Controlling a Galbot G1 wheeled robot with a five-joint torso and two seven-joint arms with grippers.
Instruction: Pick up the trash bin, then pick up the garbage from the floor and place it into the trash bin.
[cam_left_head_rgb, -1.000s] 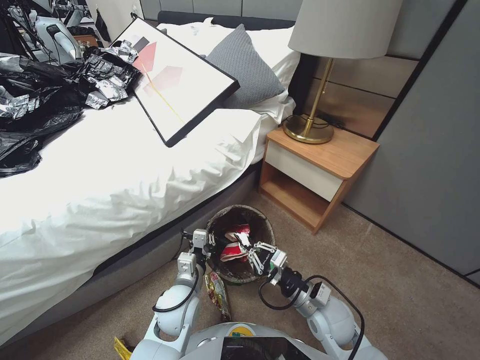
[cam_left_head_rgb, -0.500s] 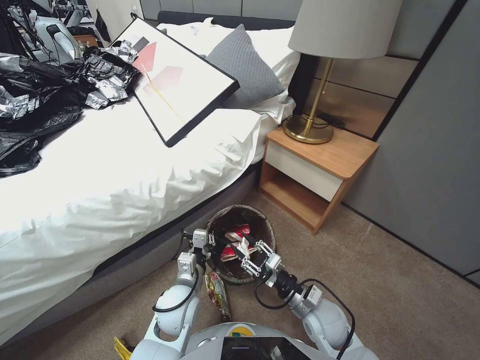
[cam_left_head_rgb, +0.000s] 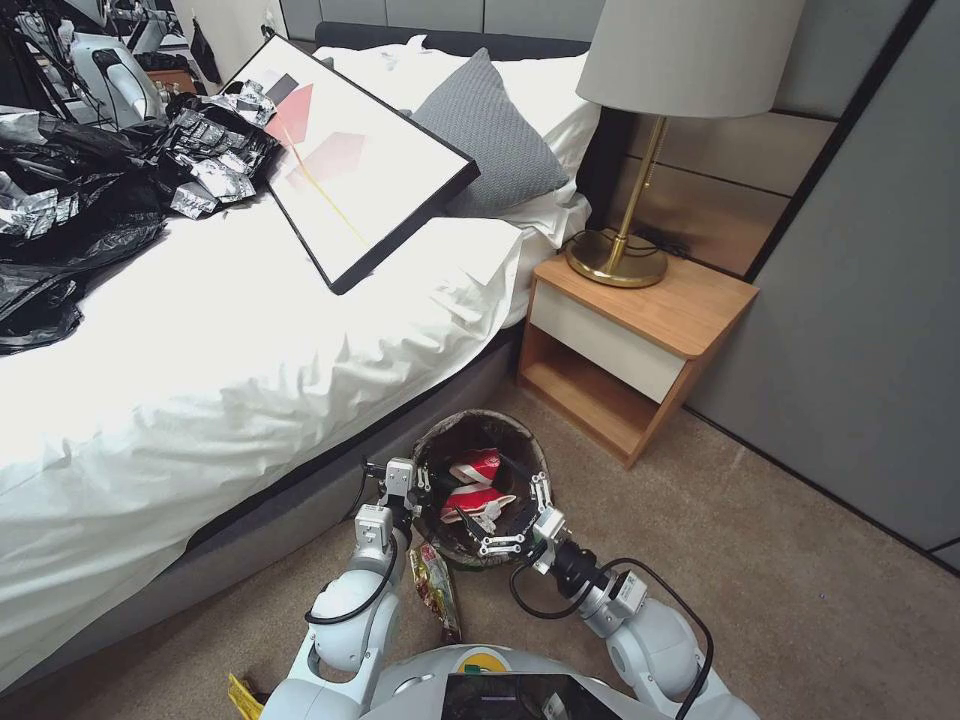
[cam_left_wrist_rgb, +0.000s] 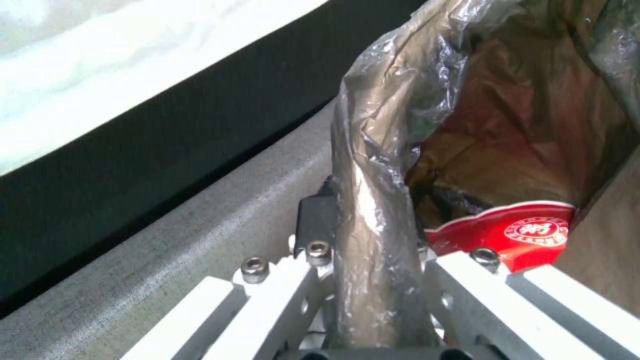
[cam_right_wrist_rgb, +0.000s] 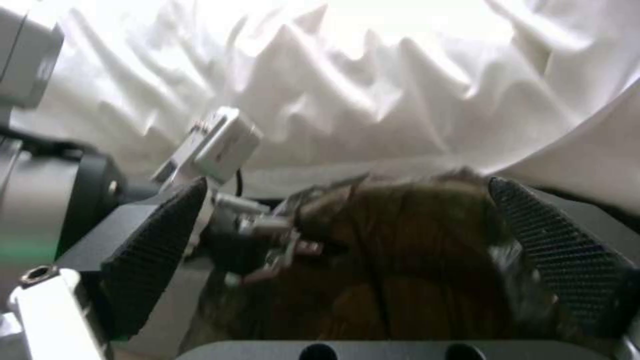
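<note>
Beige carpet (cam_left_head_rgb: 800, 560) runs beside a bed (cam_left_head_rgb: 250, 330) with white sheets and a wooden nightstand (cam_left_head_rgb: 640, 330) carrying a brass lamp (cam_left_head_rgb: 620, 240). Between the bed's grey base and the robot sits the bin (cam_left_head_rgb: 520, 440), its dark bag folded over the rim. The left gripper (cam_left_head_rgb: 405, 490) is clamped on the rim at the side nearest the bed; in the left wrist view the bag-covered rim (cam_left_wrist_rgb: 373, 200) runs straight between its 2 metal jaws, a hold that seems meant to keep the bin steady and within reach while litter goes in. The right gripper (cam_left_head_rgb: 512, 520) hovers over the near edge of the bin's mouth with its fingers spread wide and nothing between them; the right wrist view shows both black pads (cam_right_wrist_rgb: 153, 250) apart with the brown bag below, which suggests a piece has been let go over the opening. Inside the bin lie 2 crushed red-and-white cups (cam_left_head_rgb: 478, 483), one also visible as a red cup edge (cam_left_wrist_rgb: 513, 230) past the left jaws. Some garbage is not yet collected: a colourful wrapper (cam_left_head_rgb: 437, 590) lies on the carpet between the 2 arms, just beside the bin, and a yellow scrap (cam_left_head_rgb: 243, 697) sits at the robot's left side. Black bags (cam_left_head_rgb: 80, 200) heaped on the bed are not part of the job.
</note>
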